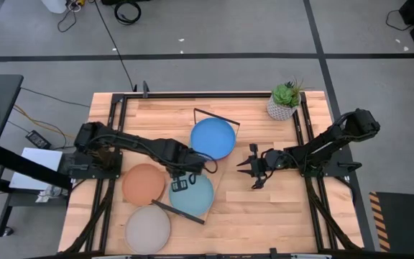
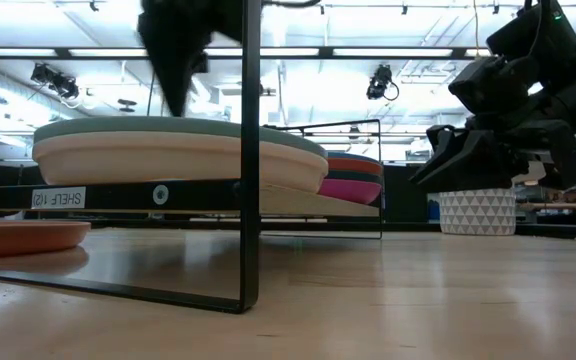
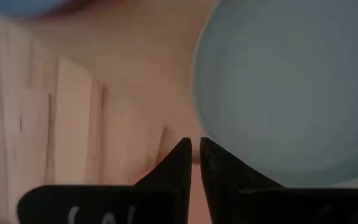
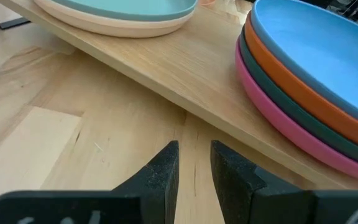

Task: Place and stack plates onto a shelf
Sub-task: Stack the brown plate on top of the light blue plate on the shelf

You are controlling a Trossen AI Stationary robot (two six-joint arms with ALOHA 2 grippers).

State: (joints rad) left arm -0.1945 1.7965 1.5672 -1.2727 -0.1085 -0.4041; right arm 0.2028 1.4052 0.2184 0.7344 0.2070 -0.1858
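Observation:
The shelf (image 1: pixel 205 173) lies slantwise mid-table, with black wire frames at both ends. On its far end is a stack of magenta, teal and orange plates (image 4: pixel 303 93) with a bright blue plate (image 1: pixel 213 138) on top. On its near end a light blue plate (image 1: pixel 192 194) rests on a cream plate (image 4: pixel 104 28). A tan plate (image 1: pixel 144 184) and a grey plate (image 1: pixel 148 229) lie flat on the table, left of the shelf. My left gripper (image 3: pixel 196 152) is shut, just above the light blue plate's rim. My right gripper (image 4: pixel 194 155) is slightly open, right of the shelf and above the table.
A white plant pot (image 1: pixel 284 106) stands at the table's far right. The shelf's near wire frame (image 2: pixel 250 150) stands close in the low view. Black rails (image 1: pixel 306 144) run along both table sides. Bare wood (image 1: pixel 264 216) lies right of the shelf.

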